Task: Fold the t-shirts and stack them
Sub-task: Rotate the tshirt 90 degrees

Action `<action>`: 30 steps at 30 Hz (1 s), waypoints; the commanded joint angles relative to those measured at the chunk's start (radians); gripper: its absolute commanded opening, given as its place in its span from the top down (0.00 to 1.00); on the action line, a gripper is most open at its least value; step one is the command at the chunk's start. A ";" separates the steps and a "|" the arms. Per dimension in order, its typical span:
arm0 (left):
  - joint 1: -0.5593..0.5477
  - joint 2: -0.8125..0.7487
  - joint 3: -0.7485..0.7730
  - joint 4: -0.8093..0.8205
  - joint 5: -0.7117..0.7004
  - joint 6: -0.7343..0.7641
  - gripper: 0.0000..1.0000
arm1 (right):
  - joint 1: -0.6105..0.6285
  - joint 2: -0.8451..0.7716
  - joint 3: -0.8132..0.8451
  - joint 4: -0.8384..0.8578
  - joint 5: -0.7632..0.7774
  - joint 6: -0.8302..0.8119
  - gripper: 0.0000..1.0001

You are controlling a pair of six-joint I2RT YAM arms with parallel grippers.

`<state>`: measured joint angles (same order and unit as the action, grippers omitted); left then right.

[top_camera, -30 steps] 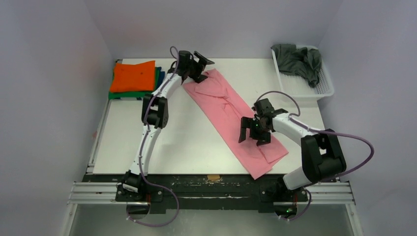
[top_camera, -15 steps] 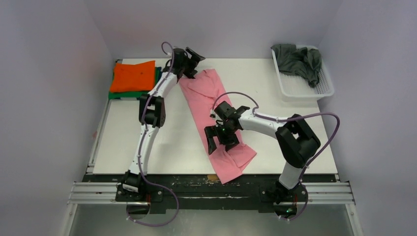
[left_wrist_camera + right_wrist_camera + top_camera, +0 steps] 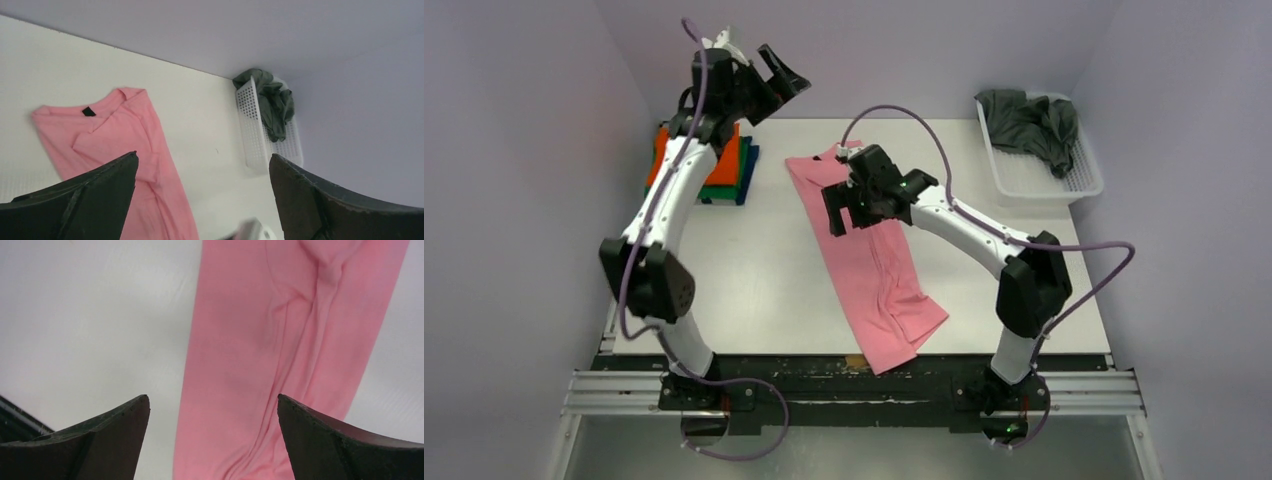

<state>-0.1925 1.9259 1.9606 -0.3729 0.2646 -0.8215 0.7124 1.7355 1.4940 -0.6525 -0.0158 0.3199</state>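
At the far left of the white table sits a stack of folded t-shirts: a bright orange cloth shirt on top of a green one, whose edge shows on the stack's right side. The left gripper is held high above this stack. Its two dark fingers are spread wide with nothing between them, and the left wrist view shows the same. It is well apart from the salmon pink t-shirt, which lies to its right.

The pink shirt is folded into a long narrow strip. It runs diagonally from mid-table at the far side down to the near edge, where its end is rumpled. The left wrist view shows the collar end with a small black label.

The right gripper is over the far, collar part of the strip. Its jaws are wide apart and grip nothing, and pink cloth lies flat beneath the gap.

At the far right corner, a white slotted plastic basket holds a crumpled dark grey t-shirt, well apart from both grippers.
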 commanded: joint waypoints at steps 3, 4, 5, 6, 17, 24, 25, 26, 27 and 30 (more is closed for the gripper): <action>0.002 -0.429 -0.534 -0.062 -0.051 0.110 0.00 | -0.028 0.313 0.339 0.143 0.021 -0.164 0.05; 0.001 -0.484 -0.625 -0.057 -0.059 0.096 0.00 | -0.038 0.370 0.408 0.137 0.007 -0.165 0.05; -0.001 -0.535 -0.706 -0.054 -0.061 0.075 0.00 | -0.046 0.421 0.469 0.134 -0.016 -0.163 0.06; -0.001 -0.586 -0.816 -0.049 -0.050 0.063 0.00 | -0.054 0.475 0.529 0.132 -0.030 -0.161 0.06; -0.069 -0.989 -1.352 -0.017 -0.112 -0.052 0.00 | -0.168 0.820 0.800 0.148 -0.086 -0.104 0.06; -0.120 -0.947 -1.296 -0.060 -0.145 -0.019 0.00 | -0.274 0.873 0.784 0.144 -0.106 0.025 0.06; -0.125 -0.927 -1.281 -0.059 -0.138 -0.018 0.00 | -0.289 0.882 0.790 0.145 -0.108 0.048 0.07; -0.131 -0.894 -1.264 -0.058 -0.132 -0.014 0.00 | -0.302 0.891 0.800 0.145 -0.106 0.064 0.07; -0.137 -0.876 -1.246 -0.058 -0.126 -0.010 0.00 | -0.318 0.901 0.813 0.142 -0.098 0.085 0.06; -0.169 -0.791 -1.181 -0.059 -0.112 0.006 0.00 | -0.367 0.926 0.839 0.145 -0.100 0.169 0.07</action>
<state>-0.3279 1.0645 0.6796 -0.4549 0.1444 -0.8448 0.4252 2.5862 2.3112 -0.4603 -0.1520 0.3695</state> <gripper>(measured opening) 0.998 0.935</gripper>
